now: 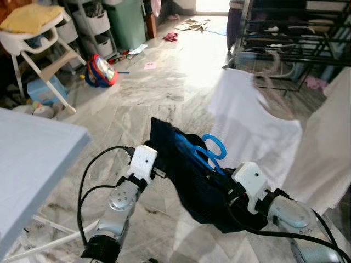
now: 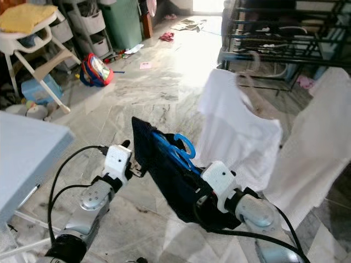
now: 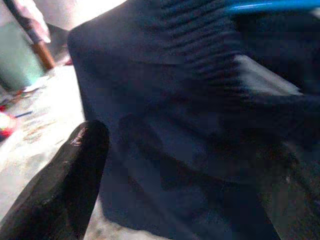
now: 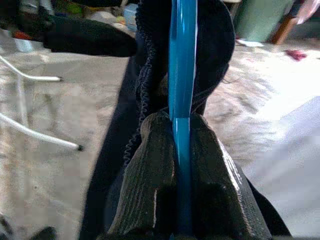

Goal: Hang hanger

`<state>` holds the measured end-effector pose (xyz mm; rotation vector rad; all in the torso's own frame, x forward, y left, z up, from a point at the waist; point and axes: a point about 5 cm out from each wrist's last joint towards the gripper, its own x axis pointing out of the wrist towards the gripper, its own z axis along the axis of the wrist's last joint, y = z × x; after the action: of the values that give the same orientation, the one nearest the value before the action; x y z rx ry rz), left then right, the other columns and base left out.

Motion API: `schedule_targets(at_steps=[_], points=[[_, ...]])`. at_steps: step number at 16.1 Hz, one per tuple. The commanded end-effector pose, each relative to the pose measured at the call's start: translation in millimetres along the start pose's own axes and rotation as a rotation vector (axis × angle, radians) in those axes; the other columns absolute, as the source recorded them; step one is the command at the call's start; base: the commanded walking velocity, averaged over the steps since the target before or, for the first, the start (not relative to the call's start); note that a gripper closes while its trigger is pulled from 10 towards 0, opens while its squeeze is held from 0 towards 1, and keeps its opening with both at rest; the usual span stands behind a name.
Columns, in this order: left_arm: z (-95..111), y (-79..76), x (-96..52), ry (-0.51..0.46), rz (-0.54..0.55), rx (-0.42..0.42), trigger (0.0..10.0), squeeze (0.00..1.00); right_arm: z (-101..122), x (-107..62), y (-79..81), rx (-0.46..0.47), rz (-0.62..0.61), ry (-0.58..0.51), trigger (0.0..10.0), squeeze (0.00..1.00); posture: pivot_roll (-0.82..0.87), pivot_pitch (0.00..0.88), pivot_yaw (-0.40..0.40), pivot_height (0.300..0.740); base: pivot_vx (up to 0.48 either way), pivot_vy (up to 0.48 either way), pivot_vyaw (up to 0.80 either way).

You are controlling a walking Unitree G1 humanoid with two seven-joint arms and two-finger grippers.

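Right gripper (image 4: pixel 181 145) clamped on the blue hanger (image 4: pixel 182 60), both fingers (image 4: pixel 150 165) pressed against the blue bar from either side. Dark garment (image 1: pixel 203 183) draped over that hanger, held up in the air between the two arms, above the marble floor (image 1: pixel 159 87). Hanger's blue hook (image 1: pixel 215 146) sticking out of the garment's top, towards the rack. Left gripper (image 2: pixel 131 160) at the garment's left edge, touching or just beside the cloth; one black finger (image 3: pixel 60 185) in the left wrist view lying close against the dark fabric, the other hidden, so open or closed hard to say.

Ahead and to the right, a white shirt (image 1: pixel 252 123) hanging on a pale hanger (image 1: pixel 274 71), somewhat blurred. More white cloth (image 1: pixel 326 153) at the far right edge. Behind both, a black wire rack (image 1: pixel 290 33).

To the left, corner of a pale blue table (image 1: pixel 33 164), near the left arm. Beyond it, a white high chair (image 1: pixel 41 44) with a yellow cushion (image 1: pixel 30 17). Red and blue bag (image 1: pixel 101 71) on the floor near the chair. Green bin (image 1: pixel 126 22) against the back wall, scraps of clothing (image 1: pixel 171 36) scattered on the floor past it.
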<state>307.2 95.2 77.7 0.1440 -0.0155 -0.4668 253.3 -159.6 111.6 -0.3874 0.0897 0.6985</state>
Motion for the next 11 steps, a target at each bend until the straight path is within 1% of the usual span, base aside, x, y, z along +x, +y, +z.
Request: schedule_targets(at_steps=[1, 3, 6, 7, 8, 9, 11], points=[[-4.2, 2.8, -3.0, 0.023, 0.004, 0.006, 10.0, 0.00, 10.5, 3.9, -3.7, -0.042, -0.037, -0.059, 10.0, 0.00, 0.01, 0.151, 0.070, 0.740, 0.000, -0.360, 0.00], [-4.5, 3.1, -3.2, 0.024, 0.005, 0.006, 10.0, 0.00, 10.3, 4.7, -3.1, 0.005, -0.033, -0.069, 10.0, 0.00, 0.01, 0.151, 0.073, 0.740, 0.000, -0.356, 0.00], [-4.9, 2.7, -3.5, 0.026, 0.001, 0.009, 10.0, 0.00, 8.1, 5.7, 1.4, -0.007, -0.026, -0.063, 10.0, 0.00, 0.00, 0.152, 0.076, 0.740, 0.000, -0.358, 0.00], [-6.3, 2.7, -3.6, 0.035, 0.003, 0.015, 10.0, 0.00, 7.2, 6.1, 0.0, -0.019, -0.063, -0.067, 10.0, 0.00, 0.00, 0.151, 0.076, 0.740, 0.000, -0.322, 0.00], [-6.3, 3.1, -3.6, 0.034, 0.009, 0.023, 10.0, 0.00, 5.2, 5.9, -1.4, -0.043, -0.078, -0.036, 10.0, 0.00, 0.01, 0.151, 0.078, 0.740, 0.000, 0.000, 0.00], [-7.3, 4.2, -3.7, 0.037, 0.035, 0.011, 10.0, 0.00, 3.9, 6.0, -0.6, -0.012, -0.047, -0.029, 10.0, 0.00, 0.01, 0.151, 0.079, 0.740, 0.000, 0.000, 0.00], [-13.2, 9.2, -0.8, 0.111, 0.102, 0.037, 10.0, 0.00, 6.6, 6.3, -2.0, -0.016, -0.053, -0.048, 10.0, 0.00, 0.01, 0.151, 0.082, 0.740, 0.000, 0.000, 0.00]])
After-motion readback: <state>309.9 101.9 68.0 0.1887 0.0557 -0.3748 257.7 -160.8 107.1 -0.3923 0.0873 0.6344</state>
